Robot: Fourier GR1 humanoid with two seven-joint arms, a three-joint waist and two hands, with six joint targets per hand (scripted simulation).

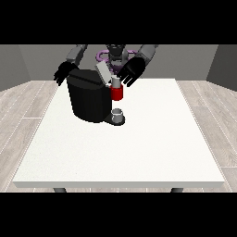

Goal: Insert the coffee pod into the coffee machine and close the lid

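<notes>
- A big black rounded coffee machine point(88, 99) is parked on the large white table point(139, 148), toward the far left part of it.
- Its grey flat lid point(103, 72) is seen tilted up, so the machine is still open at the top.
- A small grey coffee pod point(115, 82) is spotted upright at the machine's front head, right on top of the red brew section point(117, 93), just below the raised lid.
- A little grey cup point(118, 114) is sat on the dark drip base under the red part.
- The black hand at the view's right point(131, 71) is held with fingers spread wide, just beside the pod; actual contact can't be made out.
- The black hand at the view's left point(64, 72) is hung behind the machine's far corner, fingers relaxed and pointing down, nothing held.
</notes>
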